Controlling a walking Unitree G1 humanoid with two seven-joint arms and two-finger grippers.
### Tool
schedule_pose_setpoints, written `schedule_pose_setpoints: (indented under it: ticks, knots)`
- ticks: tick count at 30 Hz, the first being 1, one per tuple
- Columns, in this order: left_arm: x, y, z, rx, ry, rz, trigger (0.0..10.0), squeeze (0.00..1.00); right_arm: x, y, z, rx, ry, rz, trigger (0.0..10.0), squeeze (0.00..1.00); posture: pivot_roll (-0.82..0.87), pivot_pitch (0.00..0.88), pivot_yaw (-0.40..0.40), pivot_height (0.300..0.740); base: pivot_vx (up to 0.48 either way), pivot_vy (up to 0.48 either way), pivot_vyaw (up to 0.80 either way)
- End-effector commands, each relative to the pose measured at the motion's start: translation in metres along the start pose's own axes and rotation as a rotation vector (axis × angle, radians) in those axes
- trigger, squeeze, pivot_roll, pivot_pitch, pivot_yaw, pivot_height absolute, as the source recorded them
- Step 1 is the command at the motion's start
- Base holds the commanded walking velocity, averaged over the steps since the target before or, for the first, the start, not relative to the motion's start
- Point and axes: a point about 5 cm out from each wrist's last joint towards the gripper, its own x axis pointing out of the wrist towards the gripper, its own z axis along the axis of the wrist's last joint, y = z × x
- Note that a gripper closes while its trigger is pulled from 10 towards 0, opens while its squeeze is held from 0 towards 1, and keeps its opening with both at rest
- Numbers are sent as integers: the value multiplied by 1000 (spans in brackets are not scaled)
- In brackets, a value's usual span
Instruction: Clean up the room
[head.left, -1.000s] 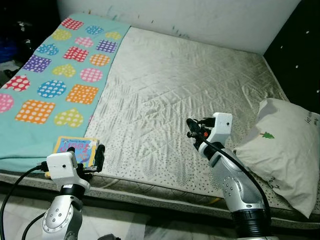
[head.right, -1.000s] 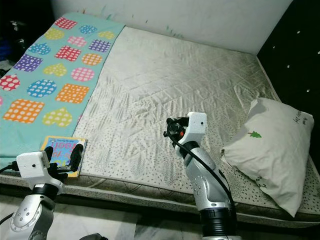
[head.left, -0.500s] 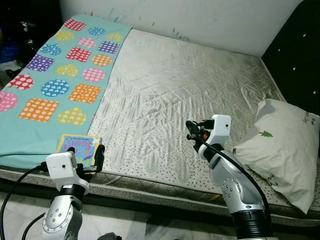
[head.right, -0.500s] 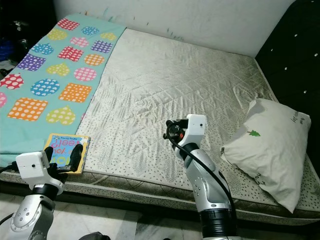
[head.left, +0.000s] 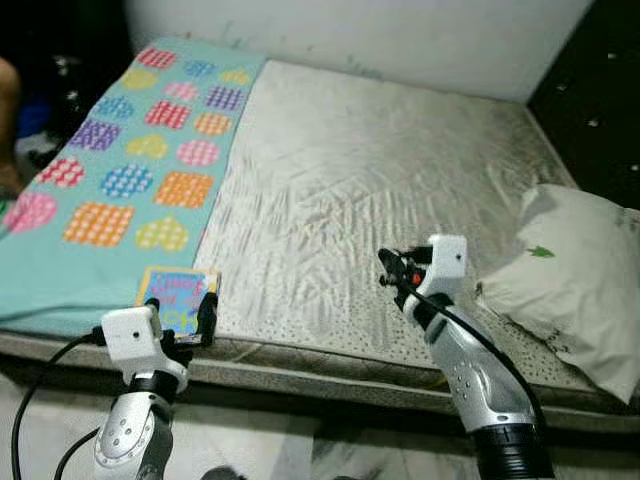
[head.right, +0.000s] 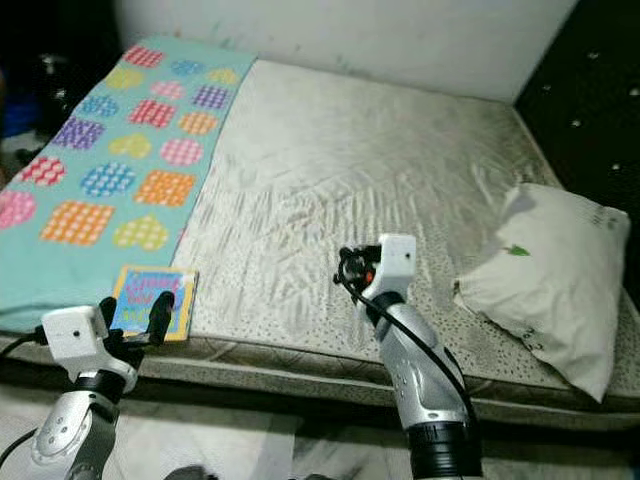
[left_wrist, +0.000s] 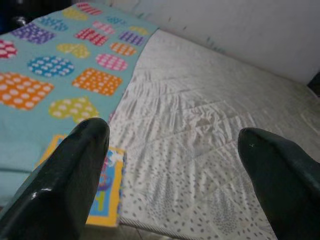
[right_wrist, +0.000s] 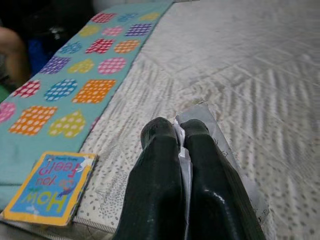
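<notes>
Two tools hang over the near edge of a bed (head.left: 380, 170) whose quilted grey mattress takes up most of the scene. A teal blanket (head.left: 130, 150) with coloured dotted shapes covers the bed's left side, and a white pillow (head.left: 570, 280) with a small green tree print lies at the right edge, well apart from both arms. A children's book (head.left: 178, 298) with a yellow border lies flat at the front corner of the blanket, close to the mattress edge.

The left tool (head.left: 180, 310) hovers just in front of the book with its fingers (left_wrist: 75, 170) spread wide and nothing between them. The right tool (head.right: 352, 268) is over the middle front of the mattress, its fingers (right_wrist: 165, 180) pressed together on a thin sheet of paper (right_wrist: 210, 135) that sticks out beyond the tips.

Compared with half a second ago the whole scene has shifted and gone slightly blurred, so the camera has moved; the book, pillow and blanket lie as before, and both arms hold much the same pose.

Part of a person (right_wrist: 12, 55) shows at the far left beside the bed, cut off by the frame. The book's title is too blurred to read in the head views.
</notes>
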Motion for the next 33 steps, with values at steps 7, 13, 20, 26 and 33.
schedule_pose_setpoints:
  ticks: [7, 13, 20, 26, 33]
  knots:
    - [-1, 2, -1, -15, -1, -5, 10000, 0, 1, 2, 3, -18, -10, 15, 10000, 0, 64, 132, -129, 740, 0, 0, 0]
    - [-2, 0, 0, -26, -13, -23, 10000, 0, 2, 2, 3, -26, -9, 17, 10000, 0, 62, 132, -131, 740, 46, 0, 0]
    - [-1, 0, 1, -28, -16, -27, 10000, 0, 2, 2, 3, -31, -9, 19, 10000, 0, 62, 132, -131, 740, 302, 0, 0]
    - [-1, 1, 1, -27, -15, -31, 10000, 0, 2, 2, 2, -33, -10, 19, 10000, 0, 62, 130, -130, 740, 338, 0, -368]
    - [-1, 1, 1, -24, -13, -34, 10000, 0, 1, 1, 1, -34, -9, 14, 10000, 0, 61, 132, -128, 740, 340, 0, -123]
